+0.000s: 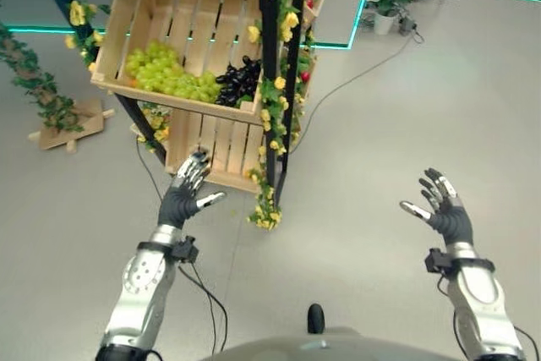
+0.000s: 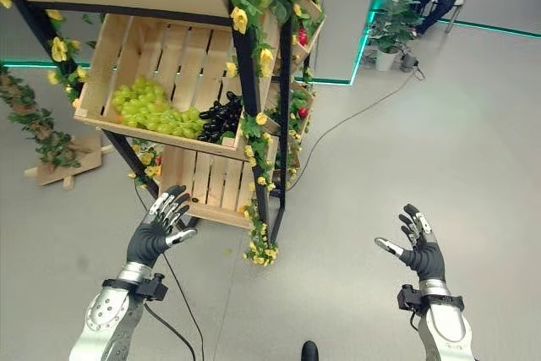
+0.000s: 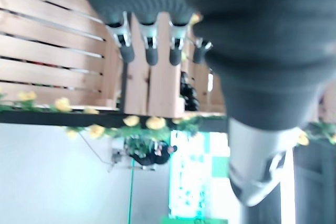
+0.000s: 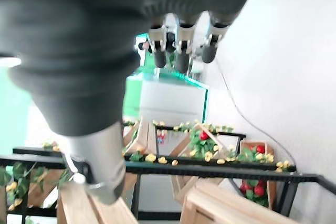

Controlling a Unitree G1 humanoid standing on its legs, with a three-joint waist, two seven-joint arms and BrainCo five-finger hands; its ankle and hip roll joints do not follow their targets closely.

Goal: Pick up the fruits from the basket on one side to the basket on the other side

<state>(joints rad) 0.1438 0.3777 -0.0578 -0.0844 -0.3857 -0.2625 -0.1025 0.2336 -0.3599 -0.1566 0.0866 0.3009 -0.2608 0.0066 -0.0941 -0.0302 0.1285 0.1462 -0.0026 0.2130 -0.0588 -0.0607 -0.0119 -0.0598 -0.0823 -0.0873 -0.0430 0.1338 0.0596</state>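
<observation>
Hovering left hand (image 1: 184, 196) released | right hand (image 1: 444, 209) released | grapes (image 1: 169, 73) in crate (image 1: 127, 14)

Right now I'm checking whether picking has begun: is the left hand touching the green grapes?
Apart. In the right eye view the left hand, open, hangs well below the crate holding the green grapes.

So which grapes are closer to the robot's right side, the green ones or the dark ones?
The dark grapes. They sit at the right end of the wooden crate, beside the black post with yellow flowers. The green grapes fill the crate's left and middle.
</observation>
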